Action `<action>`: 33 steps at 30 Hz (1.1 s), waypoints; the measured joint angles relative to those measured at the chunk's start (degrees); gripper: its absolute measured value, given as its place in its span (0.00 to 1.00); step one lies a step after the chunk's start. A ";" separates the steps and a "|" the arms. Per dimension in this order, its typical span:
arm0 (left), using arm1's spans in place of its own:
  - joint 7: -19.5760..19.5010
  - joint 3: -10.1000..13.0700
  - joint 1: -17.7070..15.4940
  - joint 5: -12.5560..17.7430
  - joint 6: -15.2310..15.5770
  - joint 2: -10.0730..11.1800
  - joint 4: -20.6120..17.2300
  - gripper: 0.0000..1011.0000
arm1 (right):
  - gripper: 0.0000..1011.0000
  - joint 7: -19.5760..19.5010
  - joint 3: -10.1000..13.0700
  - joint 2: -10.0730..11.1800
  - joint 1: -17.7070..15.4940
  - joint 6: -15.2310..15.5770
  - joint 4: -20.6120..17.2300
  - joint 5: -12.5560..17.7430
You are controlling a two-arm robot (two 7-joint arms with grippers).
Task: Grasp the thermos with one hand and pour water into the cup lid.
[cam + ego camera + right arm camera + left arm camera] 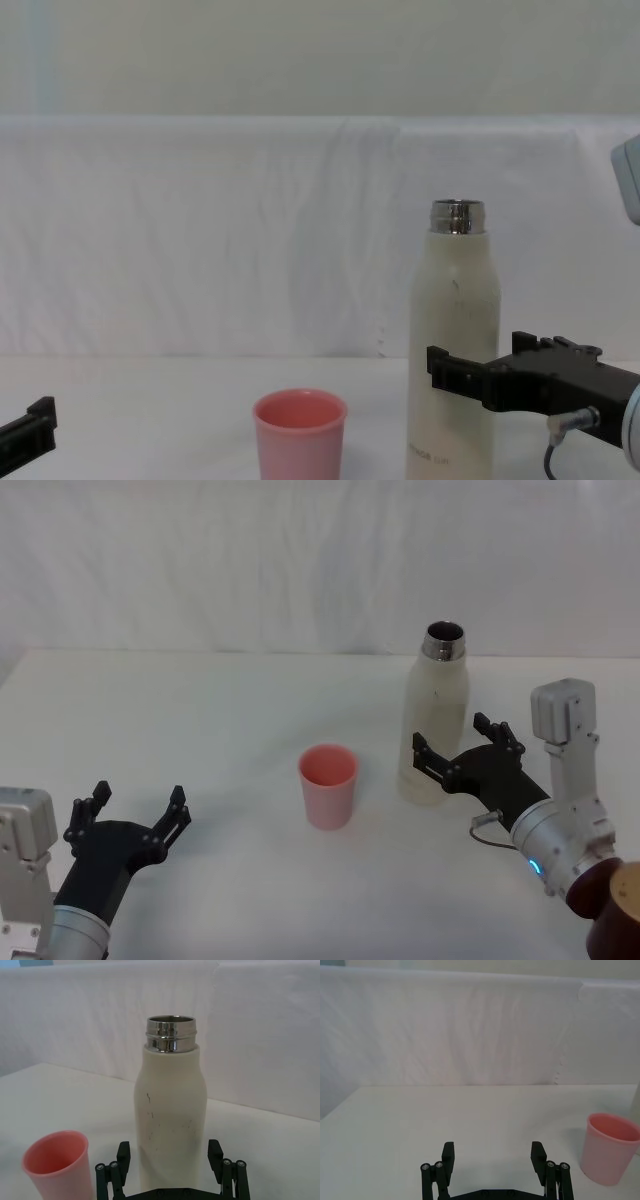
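Note:
The thermos (437, 720) stands upright on the white table, cream-white with its open steel neck uncapped. To its left, a short gap away, stands the salmon-pink cup lid (328, 785), mouth up. My right gripper (453, 732) is open, its black fingers on either side of the thermos' lower body. In the right wrist view the thermos (170, 1110) rises between the fingertips of the right gripper (170, 1152), with the cup lid (57, 1162) beside it. The chest view shows the thermos (455, 350), cup lid (299, 435) and right gripper (485, 365). My left gripper (139, 795) rests open at the near left.
A white cloth backdrop (250, 560) closes the far side of the table (200, 710). A brown rounded object (615, 910) sits at the near right corner. The left wrist view shows the left gripper (492, 1152) and the cup lid (610, 1147).

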 joint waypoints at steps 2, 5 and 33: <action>0.00 0.00 0.00 0.00 0.00 0.00 0.00 0.99 | 0.99 -0.08 -0.04 -0.14 0.33 -0.01 0.35 0.00; 0.00 0.00 0.00 0.00 0.00 0.00 0.00 0.99 | 0.99 -0.21 -0.08 -0.27 0.68 -0.03 0.70 -0.02; 0.00 0.00 0.00 0.00 0.00 0.00 0.00 0.99 | 0.99 -0.84 -0.29 -1.18 2.13 0.04 1.96 -0.64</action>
